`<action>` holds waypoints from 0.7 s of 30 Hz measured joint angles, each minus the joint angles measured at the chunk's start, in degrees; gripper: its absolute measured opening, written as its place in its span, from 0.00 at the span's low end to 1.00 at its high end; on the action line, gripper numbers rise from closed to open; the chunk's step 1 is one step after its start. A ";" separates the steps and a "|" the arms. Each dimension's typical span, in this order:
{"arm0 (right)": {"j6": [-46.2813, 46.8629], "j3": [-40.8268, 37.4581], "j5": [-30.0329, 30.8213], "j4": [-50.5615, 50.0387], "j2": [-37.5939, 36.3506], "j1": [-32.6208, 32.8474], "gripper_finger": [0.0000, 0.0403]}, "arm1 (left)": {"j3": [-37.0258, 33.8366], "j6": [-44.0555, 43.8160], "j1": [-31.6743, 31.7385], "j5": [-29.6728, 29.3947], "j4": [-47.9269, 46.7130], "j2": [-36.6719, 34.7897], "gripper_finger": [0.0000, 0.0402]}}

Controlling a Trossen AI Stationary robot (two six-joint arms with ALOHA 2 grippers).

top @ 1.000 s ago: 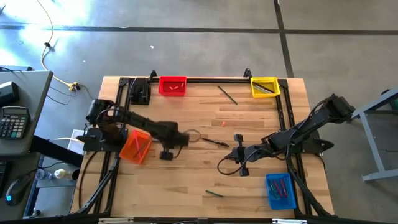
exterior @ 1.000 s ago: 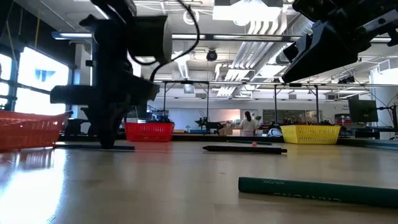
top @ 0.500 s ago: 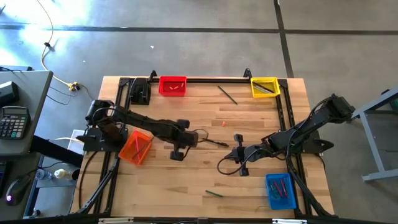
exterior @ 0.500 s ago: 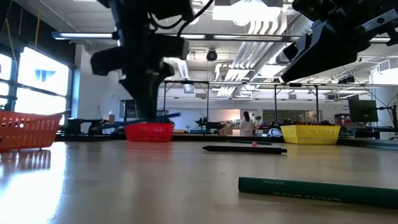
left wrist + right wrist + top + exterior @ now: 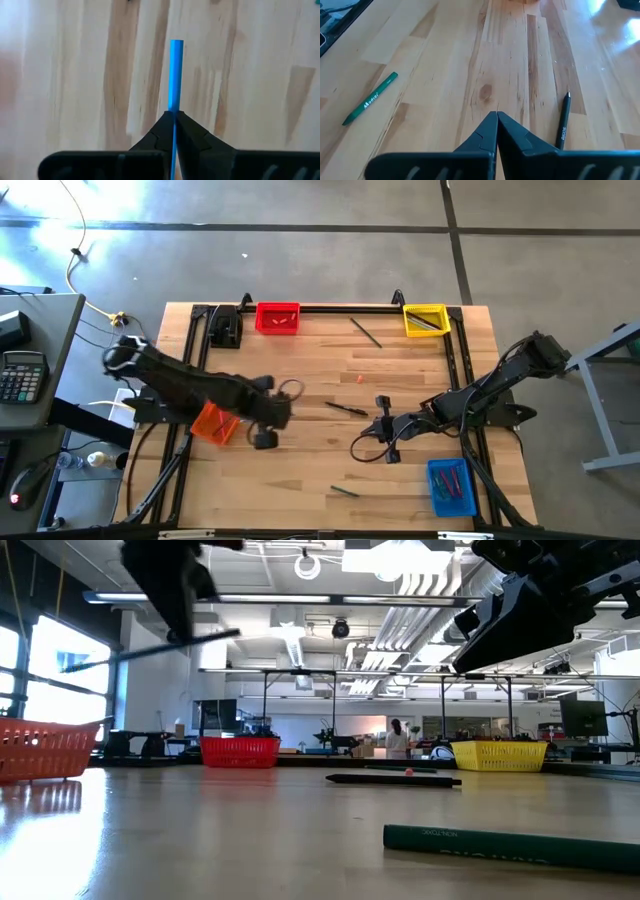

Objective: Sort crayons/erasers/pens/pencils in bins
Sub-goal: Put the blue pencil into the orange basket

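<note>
Overhead looks straight down; low camera level across table (image 5: 200, 840); wrist cameras close above wood.

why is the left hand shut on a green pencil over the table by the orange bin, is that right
Not quite: the pencil in the left hand is blue, not green, as the left wrist view shows. The rest holds: that hand is shut on it above the table, beside the orange bin.

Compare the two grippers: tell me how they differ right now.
The left gripper is shut on a blue pencil; the right gripper is shut on nothing. The left gripper is raised above the table beside the orange bin, pencil sticking out past its fingertips; the right gripper waits near the table's middle, with a black pen and a green pencil lying ahead of it. Both have dark, closed fingers.
</note>
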 joint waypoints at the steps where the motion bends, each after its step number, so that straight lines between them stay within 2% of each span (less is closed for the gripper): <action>1: -0.11 0.00 -0.02 0.01 0.00 -0.01 0.00 | -1.07 -2.70 -1.19 -0.69 -0.18 -1.85 0.00; 8: -0.15 0.00 -0.47 0.31 0.00 0.00 0.00 | -12.14 -25.64 -9.09 -9.12 -6.64 -15.50 0.00; 12: -0.15 0.00 -0.48 0.95 0.00 0.00 0.00 | -20.48 -35.32 -11.09 -13.34 -6.51 -21.87 0.00; 17: -0.61 0.00 -0.45 1.54 0.00 -0.02 0.00 | -28.07 -38.39 -11.20 -14.38 -3.42 -25.96 0.00; 21: -1.07 -0.02 -0.45 1.97 0.00 -0.02 0.00 | -29.88 -39.27 -11.18 -14.15 -3.15 -26.55 0.00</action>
